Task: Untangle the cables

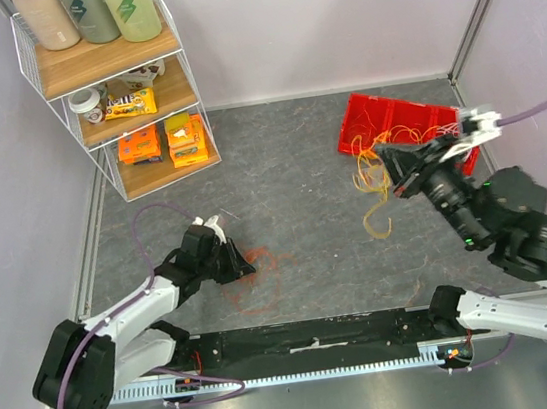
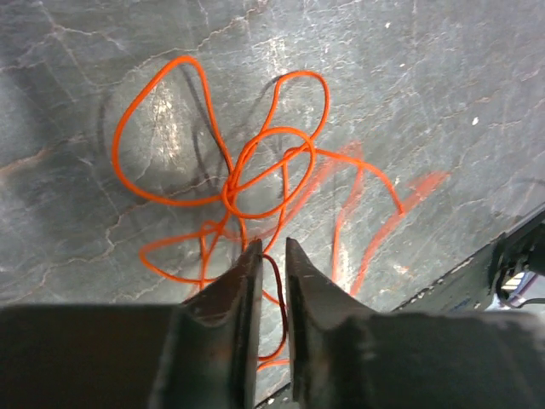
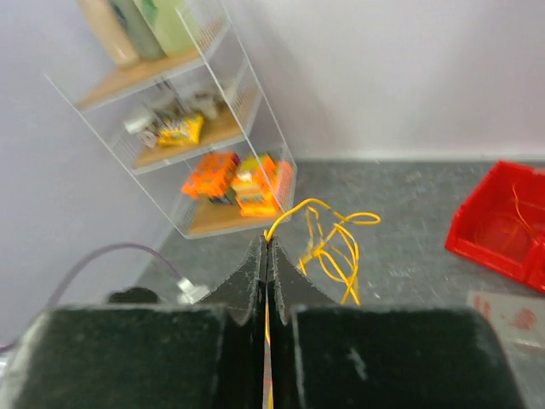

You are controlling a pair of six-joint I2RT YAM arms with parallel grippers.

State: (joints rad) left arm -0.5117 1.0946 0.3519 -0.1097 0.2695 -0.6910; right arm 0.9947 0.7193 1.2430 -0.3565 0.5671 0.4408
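Light: even, diffuse, from above; shadows soft.
Top view: bright, sharp.
Left wrist view: glare patch on surface (image 2: 170, 128); orange cable (image 2: 232, 189) throws a faint shadow; left hand (image 2: 272, 256) dark, underexposed.
Right wrist view: soft throughout; shelf (image 3: 196, 128) blurred; right hand (image 3: 266, 247) out of focus; yellow cable (image 3: 319, 202) clearer.

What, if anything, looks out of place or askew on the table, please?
The red bin sits skewed to the walls, a yellow cable hanging from the right gripper in front of it. An orange cable lies tangled by the left gripper.

Wire rack (image 1: 107, 85) of bottles (image 1: 87, 12) and snack packs (image 1: 139, 143) (mostly orange) far left; red bin (image 1: 356, 123) right
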